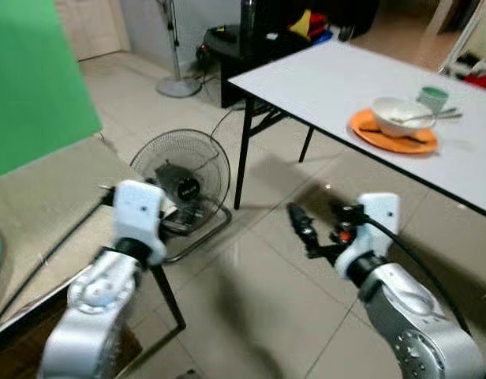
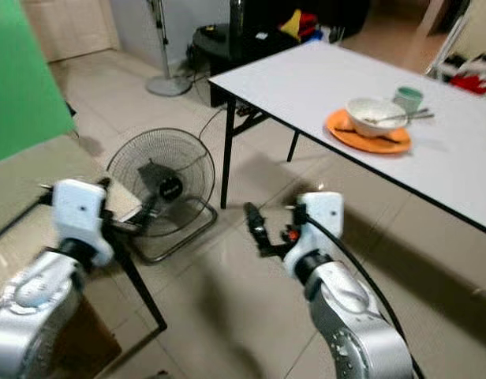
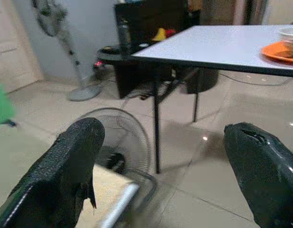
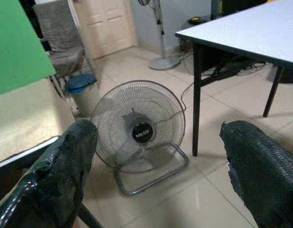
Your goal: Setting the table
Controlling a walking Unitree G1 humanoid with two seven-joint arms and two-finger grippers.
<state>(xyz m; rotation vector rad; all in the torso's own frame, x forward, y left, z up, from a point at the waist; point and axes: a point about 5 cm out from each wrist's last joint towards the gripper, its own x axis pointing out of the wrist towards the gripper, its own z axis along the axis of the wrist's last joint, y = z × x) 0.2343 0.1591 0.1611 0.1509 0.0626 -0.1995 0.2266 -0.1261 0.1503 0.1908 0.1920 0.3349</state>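
Shiny pale floor tiles [image 1: 259,292] cover the room, and a white table with thin black legs [image 1: 322,79] stands over them on the robot's right. On the table, near its front edge, sits a round orange plate [image 1: 393,132] with a white bowl [image 1: 401,114] on top of it. A silver spoon [image 1: 420,117] rests in the bowl, its handle sticking out toward a small green cup [image 1: 434,96] just behind the plate. The right gripper [image 1: 306,229] is held out over the floor, in front of the table and a little higher than its top. The plate and bowl are off to the right of it, well apart. In the right wrist view its two black fingers [image 4: 65,166] are spread wide with nothing between them. The left gripper [image 3: 165,180] is held out on the robot's left, over the corner of a tan padded surface with a metal frame [image 1: 46,213]. Its black fingers [image 3: 65,171] are also wide apart and hold nothing, and the plate is far across the room from it. A round wire floor fan with a black middle [image 1: 182,185] sits on the tiles between the two arms, beside the table leg. A tall standing fan [image 1: 176,79] is farther back by the wall. A big green sheet [image 1: 34,79] hangs at the left.
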